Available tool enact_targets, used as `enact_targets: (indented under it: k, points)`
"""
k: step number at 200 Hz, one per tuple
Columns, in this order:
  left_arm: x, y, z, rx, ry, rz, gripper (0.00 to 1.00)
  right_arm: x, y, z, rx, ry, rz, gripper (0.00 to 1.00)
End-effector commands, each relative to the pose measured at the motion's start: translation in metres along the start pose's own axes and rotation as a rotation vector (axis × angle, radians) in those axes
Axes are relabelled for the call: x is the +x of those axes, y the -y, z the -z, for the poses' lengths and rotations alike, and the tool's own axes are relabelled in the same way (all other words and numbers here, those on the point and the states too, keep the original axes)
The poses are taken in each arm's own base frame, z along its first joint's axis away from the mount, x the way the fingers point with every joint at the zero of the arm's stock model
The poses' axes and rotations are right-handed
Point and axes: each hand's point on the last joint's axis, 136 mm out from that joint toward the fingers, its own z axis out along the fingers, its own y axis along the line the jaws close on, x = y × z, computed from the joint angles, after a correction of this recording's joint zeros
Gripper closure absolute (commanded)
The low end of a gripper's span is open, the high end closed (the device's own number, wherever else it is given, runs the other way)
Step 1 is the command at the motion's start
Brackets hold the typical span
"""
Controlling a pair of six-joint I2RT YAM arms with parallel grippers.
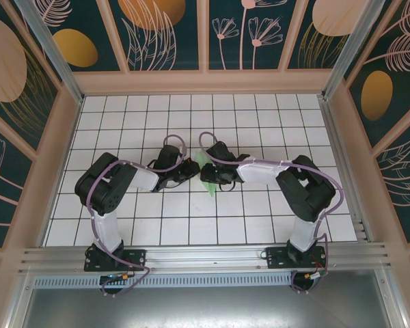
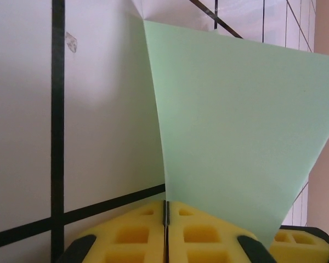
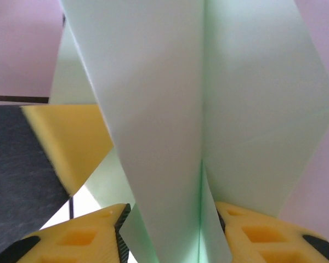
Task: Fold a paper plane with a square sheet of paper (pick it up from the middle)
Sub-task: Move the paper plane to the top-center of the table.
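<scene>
sheet of paper [image 1: 205,162]: pale mint green, folded with creases, held upright off the table [image 1: 191,116] at mid-grid between both arms | left tool [image 2: 165,215]: yellow pads pressed together, pinching the sheet's fold edge | right tool [image 3: 169,219]: pads apart, folded sheet standing between them | both tools nearly meet

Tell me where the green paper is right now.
Mid-table in the top view, the paper sits between the two grippers, pinched by the left gripper and standing between the fingers of the right gripper.
</scene>
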Motion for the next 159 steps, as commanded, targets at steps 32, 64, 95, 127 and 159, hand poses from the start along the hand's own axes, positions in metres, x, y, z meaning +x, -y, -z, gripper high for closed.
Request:
enact_targets:
  k: [32,64,95,127,159]
  points:
    - [-0.035,0.023,0.027,0.022,0.068,-0.015,0.65,-0.006,0.007,-0.004,0.128,0.017,0.025,0.70]
    - [-0.057,0.011,0.049,-0.036,0.133,0.011,0.49,-0.023,0.014,0.002,0.208,0.078,0.014,0.83]
    - [-0.068,-0.002,0.064,-0.116,0.180,0.009,0.40,-0.054,0.017,0.007,0.245,0.137,0.024,0.87]
    - [-0.072,-0.012,0.073,-0.161,0.204,0.013,0.33,-0.091,0.024,0.002,0.249,0.158,0.058,0.86]
    - [-0.070,-0.015,0.075,-0.171,0.204,0.009,0.28,-0.118,0.035,-0.008,0.267,0.150,0.110,0.86]
